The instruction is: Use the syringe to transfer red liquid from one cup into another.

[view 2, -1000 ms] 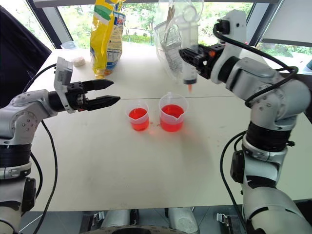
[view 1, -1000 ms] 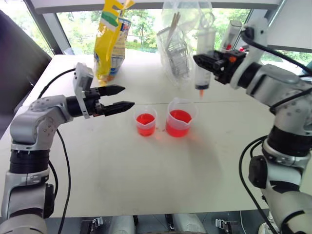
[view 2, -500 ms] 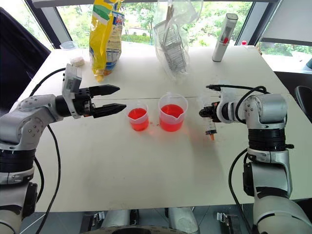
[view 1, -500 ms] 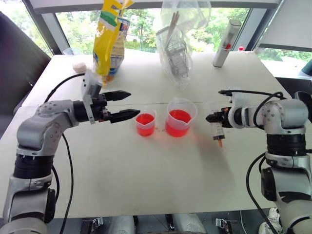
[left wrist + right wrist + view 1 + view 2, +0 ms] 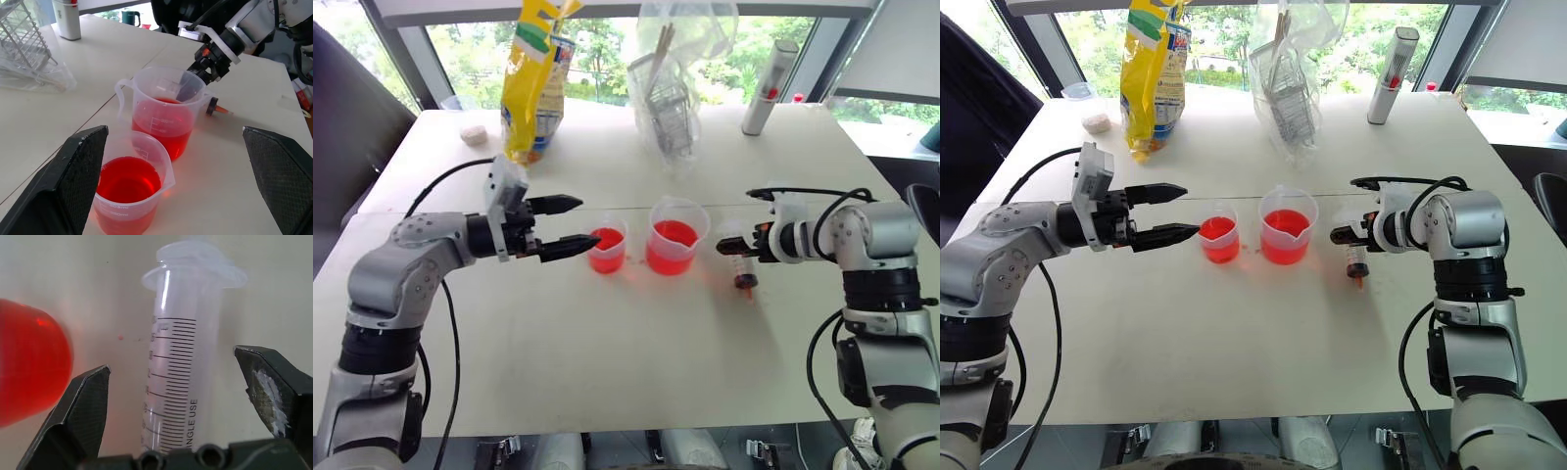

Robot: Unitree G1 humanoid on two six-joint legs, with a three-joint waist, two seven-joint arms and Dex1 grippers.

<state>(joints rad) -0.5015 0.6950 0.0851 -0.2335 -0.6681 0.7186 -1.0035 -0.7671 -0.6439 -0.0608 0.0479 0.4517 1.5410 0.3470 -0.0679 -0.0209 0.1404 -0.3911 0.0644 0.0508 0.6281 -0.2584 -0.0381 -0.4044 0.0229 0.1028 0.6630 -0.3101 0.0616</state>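
Windows back a white bench point(image 5: 607, 362) carrying two cups. Lying at three o'clock of the larger beaker point(image 5: 676, 236), the syringe point(image 5: 739, 264) sits between the wide-spread fingers of the right hand point(image 5: 1349, 236), ungripped. The left hand point(image 5: 576, 225), also spread wide, hovers at nine o'clock of the smaller cup point(image 5: 606, 244). Both cups hold red liquid point(image 5: 128, 179). Risk: the loose syringe could roll, or the left fingertips could tip the small cup.

both head views look forward and down over the white counter point(image 5: 607, 343); the left wrist view faces close across two clear red-filled plastic cups point(image 5: 161, 117), shared with them.
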